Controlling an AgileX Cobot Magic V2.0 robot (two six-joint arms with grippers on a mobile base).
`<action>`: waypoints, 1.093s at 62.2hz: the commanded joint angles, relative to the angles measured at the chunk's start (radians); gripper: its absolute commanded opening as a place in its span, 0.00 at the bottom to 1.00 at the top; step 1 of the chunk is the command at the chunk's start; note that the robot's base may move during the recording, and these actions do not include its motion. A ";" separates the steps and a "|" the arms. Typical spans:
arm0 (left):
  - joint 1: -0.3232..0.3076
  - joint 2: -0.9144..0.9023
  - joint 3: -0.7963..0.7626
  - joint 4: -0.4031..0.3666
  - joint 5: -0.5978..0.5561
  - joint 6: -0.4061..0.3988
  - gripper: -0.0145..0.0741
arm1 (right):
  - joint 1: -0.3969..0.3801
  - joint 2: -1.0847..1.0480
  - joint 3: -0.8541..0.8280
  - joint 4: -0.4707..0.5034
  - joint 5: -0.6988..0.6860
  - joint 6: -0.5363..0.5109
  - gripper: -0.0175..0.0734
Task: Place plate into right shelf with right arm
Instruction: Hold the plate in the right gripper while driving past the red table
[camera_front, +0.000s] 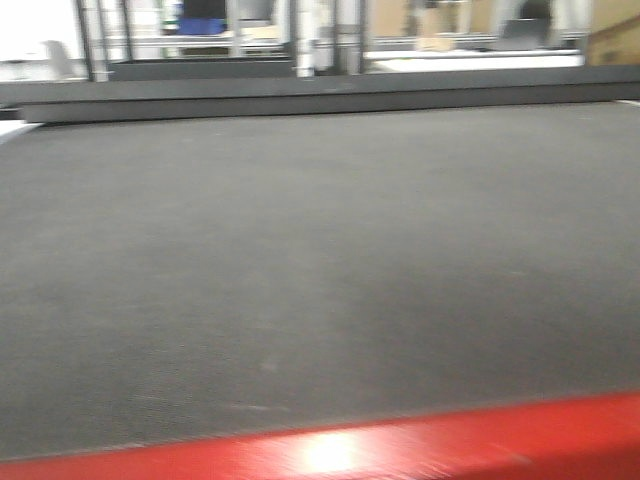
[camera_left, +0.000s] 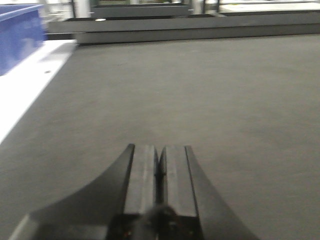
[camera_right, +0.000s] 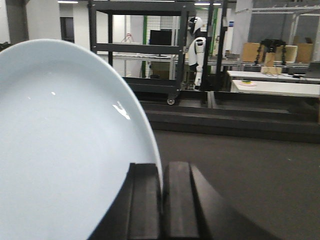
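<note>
As the right hand (camera_right: 162, 170) pinches its rim, the plate (camera_right: 65, 145) spreads up-left.

No words, numbers or signs can be read anywhere. The plate (camera_right: 65, 150) on the near left is plain white, with no print on it. The blue bin (camera_left: 17, 37) at the far left is too blurry to tell. The things far back in the room are too small to read.
</note>
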 joint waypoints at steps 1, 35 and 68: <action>-0.005 -0.011 0.006 -0.006 -0.081 -0.003 0.11 | -0.002 0.007 -0.029 -0.024 -0.092 -0.007 0.22; -0.005 -0.011 0.006 -0.006 -0.081 -0.003 0.11 | -0.002 0.007 -0.029 -0.024 -0.092 -0.007 0.22; -0.005 -0.011 0.006 -0.006 -0.081 -0.003 0.11 | -0.002 0.007 -0.029 -0.024 -0.092 -0.007 0.22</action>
